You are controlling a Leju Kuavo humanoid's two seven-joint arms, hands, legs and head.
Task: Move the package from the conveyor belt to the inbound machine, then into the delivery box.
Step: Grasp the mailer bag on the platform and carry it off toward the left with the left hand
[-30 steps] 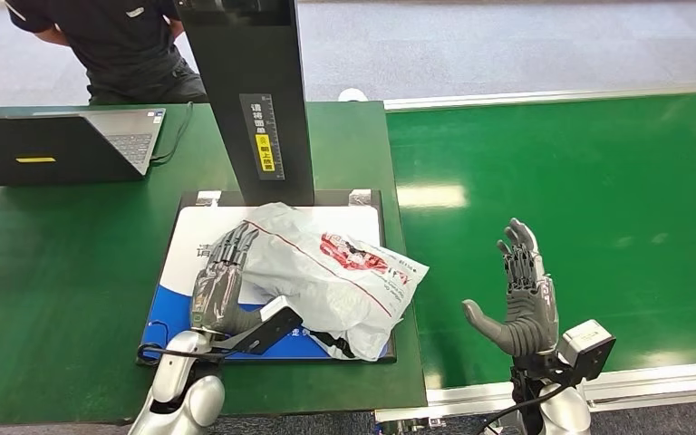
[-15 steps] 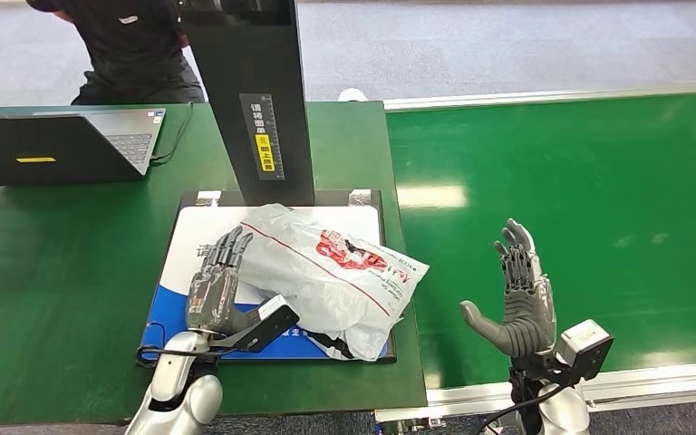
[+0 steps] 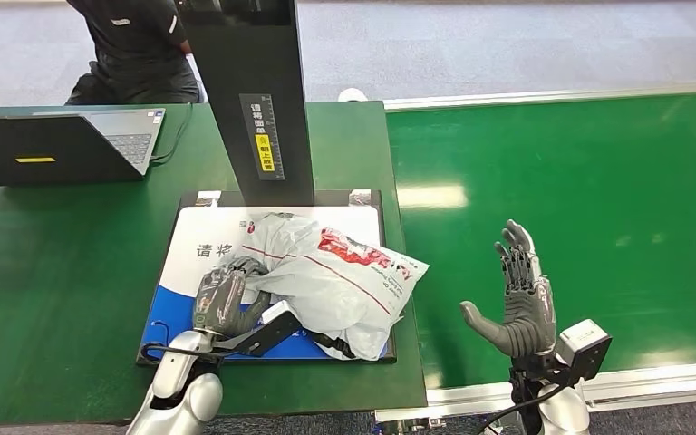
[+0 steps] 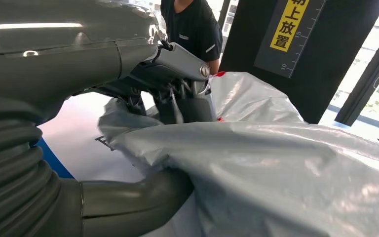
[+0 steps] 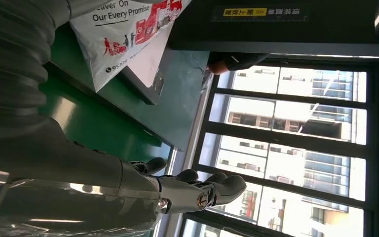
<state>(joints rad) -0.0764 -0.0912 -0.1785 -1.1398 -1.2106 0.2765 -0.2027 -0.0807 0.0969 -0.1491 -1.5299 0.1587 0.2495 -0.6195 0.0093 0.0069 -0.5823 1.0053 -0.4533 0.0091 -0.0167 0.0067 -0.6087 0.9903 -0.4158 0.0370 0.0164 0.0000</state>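
**A:** So, what has changed for you in the last second?

**B:** Your left robot hand [image 3: 222, 299]. A second ago its fingers lay flat and stretched over the near-left part of the package [image 3: 340, 276]; now they are curled in, bunching the grey plastic. The bag's left end has pulled in with them, so you can read more of the printed white mat [image 3: 207, 245] on the inbound machine's tray [image 3: 174, 237].

**A:** Is that a real grip?

**B:** Probably. From the left wrist view the fingers [image 4: 187, 101] press into the film and the thumb [image 4: 138, 197] tucks under a fold, yet the plastic hides where they meet, so count it as likely, not proven.

**A:** And the package itself?

**B:** It lies on the tray in front of the black scanner column [image 3: 252, 100], its right corner hanging over the tray's edge toward the conveyor belt [image 3: 580, 181]. It has not lifted off.

**A:** My right side?

**B:** Your right robot hand [image 3: 521, 304] stands upright over the belt, fingers spread, holding nothing, much as it did before.

**A:** So where does that leave the task?

**B:** The belt-to-machine leg looks done. You are starting the pickup for the delivery box, which I cannot see. Loose film may slip from the grip as you lift.
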